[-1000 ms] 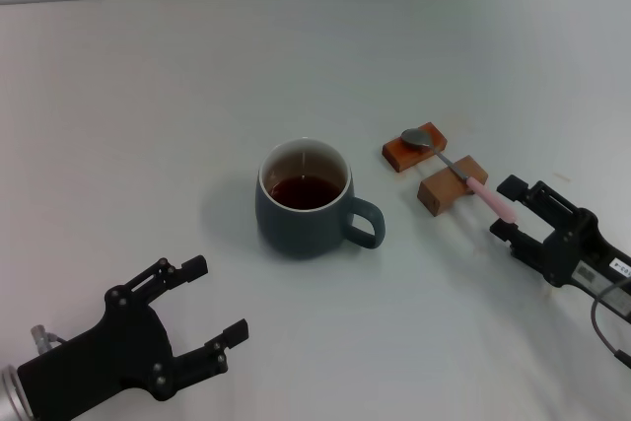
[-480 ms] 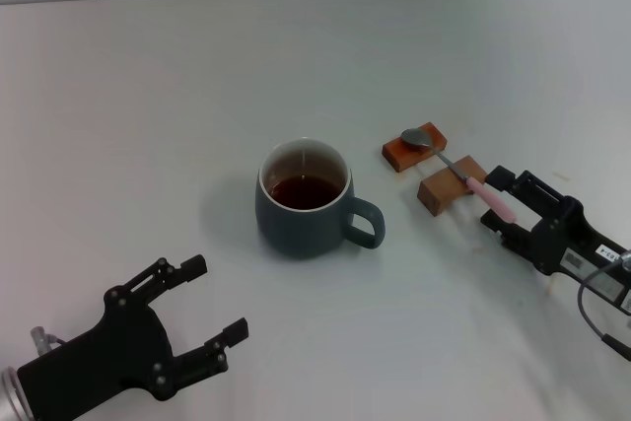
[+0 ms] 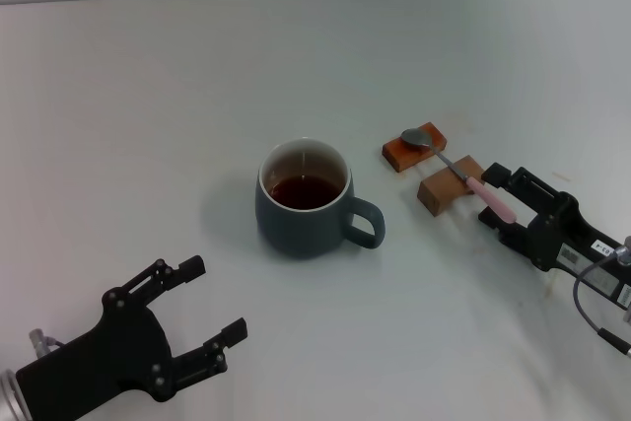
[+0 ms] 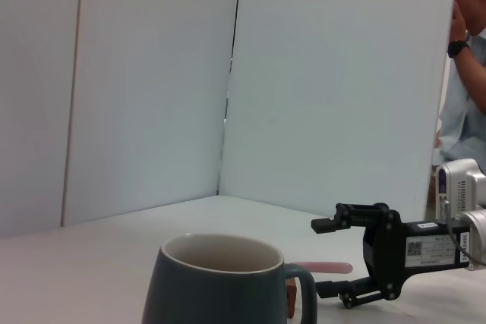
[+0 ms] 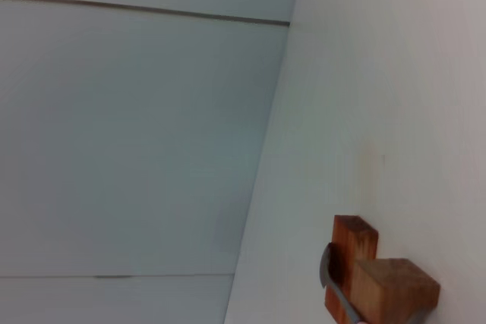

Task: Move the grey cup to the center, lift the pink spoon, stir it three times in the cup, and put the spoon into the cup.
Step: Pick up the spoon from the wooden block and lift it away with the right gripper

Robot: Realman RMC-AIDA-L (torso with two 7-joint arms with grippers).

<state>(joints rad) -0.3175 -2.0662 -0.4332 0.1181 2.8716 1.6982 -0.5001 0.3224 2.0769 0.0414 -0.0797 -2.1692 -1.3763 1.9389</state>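
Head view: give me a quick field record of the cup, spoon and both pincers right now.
cup: grey mug at table centre, upright, dark liquid inside, handle toward the robot's right
spoon: pink-handled spoon lying across two wooden blocks, right of the cup
right pincer: right pincer open, fingers either side of the pink handle end, not closed on it
left pincer: left pincer open, near front left, apart from the cup
table: white table

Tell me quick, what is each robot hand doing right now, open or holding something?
Left tool: open, empty, parked near the table's front edge.
Right tool: open, fingers either side of the pink spoon handle's end, not yet gripping.
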